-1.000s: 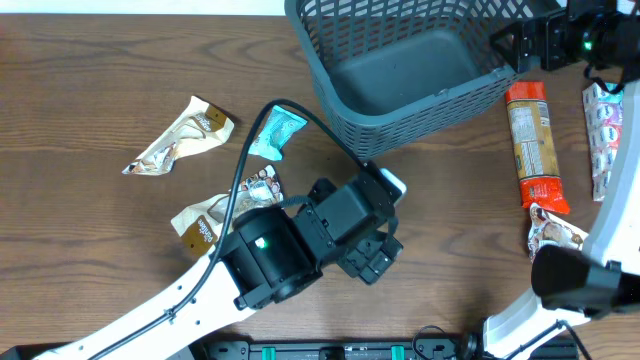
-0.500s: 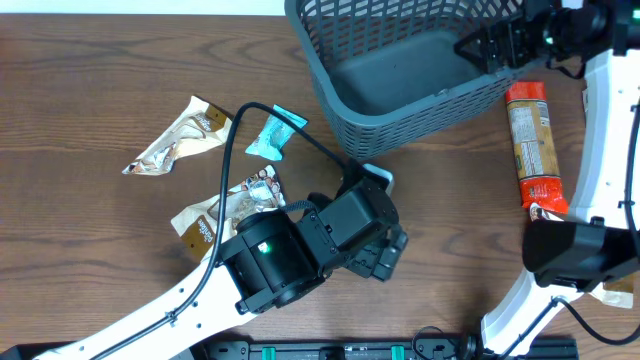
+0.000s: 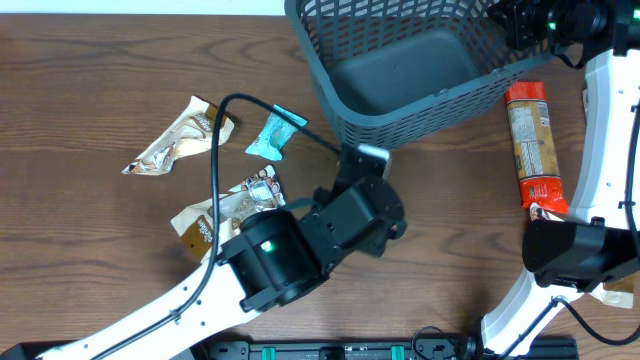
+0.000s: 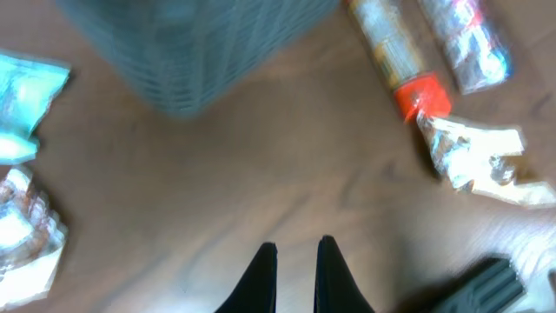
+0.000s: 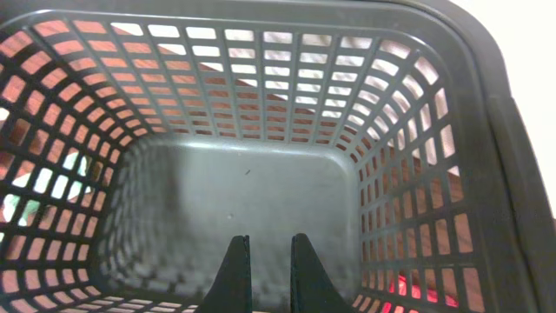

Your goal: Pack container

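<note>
Hovering above the container (image 5: 252,187), right end effector (image 5: 263,261) closed and empty; left end effector (image 4: 295,265) likewise over table (image 4: 261,174).

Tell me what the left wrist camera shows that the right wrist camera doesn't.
Only the left wrist view: open table with loose packets, a teal packet at the left edge, an orange-ended tube and a crumpled wrapper at right, plus the left hand, shut and empty. Only the right wrist view: the container's bare inside and the right hand, shut, pointing into it. Both: the container, seen blurred from outside by the left wrist, and brown wood, through the slots for the right.
</note>
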`<control>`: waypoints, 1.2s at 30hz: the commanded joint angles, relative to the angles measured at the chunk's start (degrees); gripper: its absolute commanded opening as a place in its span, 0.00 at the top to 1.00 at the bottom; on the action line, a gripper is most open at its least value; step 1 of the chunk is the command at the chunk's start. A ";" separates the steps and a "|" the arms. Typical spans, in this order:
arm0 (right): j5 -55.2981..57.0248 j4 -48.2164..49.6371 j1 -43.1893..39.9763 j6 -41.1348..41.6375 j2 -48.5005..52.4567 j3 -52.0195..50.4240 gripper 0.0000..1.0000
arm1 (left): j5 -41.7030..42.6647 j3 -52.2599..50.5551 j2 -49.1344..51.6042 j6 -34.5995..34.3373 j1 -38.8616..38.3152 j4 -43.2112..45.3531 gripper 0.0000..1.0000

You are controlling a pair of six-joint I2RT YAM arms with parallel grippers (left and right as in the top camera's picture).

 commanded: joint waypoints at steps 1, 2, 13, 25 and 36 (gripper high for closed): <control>1.57 -0.22 -0.33 0.17 0.20 0.39 0.99 | -3.87 -0.13 3.98 4.44 -0.13 4.52 0.94; 1.62 -0.37 -0.31 -0.33 0.28 0.11 0.99 | -3.82 -0.13 5.25 5.16 -0.13 6.05 0.94; 1.64 -3.26 -0.59 -2.62 1.75 0.00 0.99 | -3.85 -0.13 11.30 6.01 0.09 9.90 0.94; 2.99 -6.62 -0.59 -3.65 4.24 0.00 0.99 | -3.82 -0.13 12.28 7.72 3.74 16.50 0.94; 4.68 -8.92 -0.59 -3.63 4.24 0.00 0.99 | -3.82 -0.13 16.94 8.17 7.06 18.64 0.94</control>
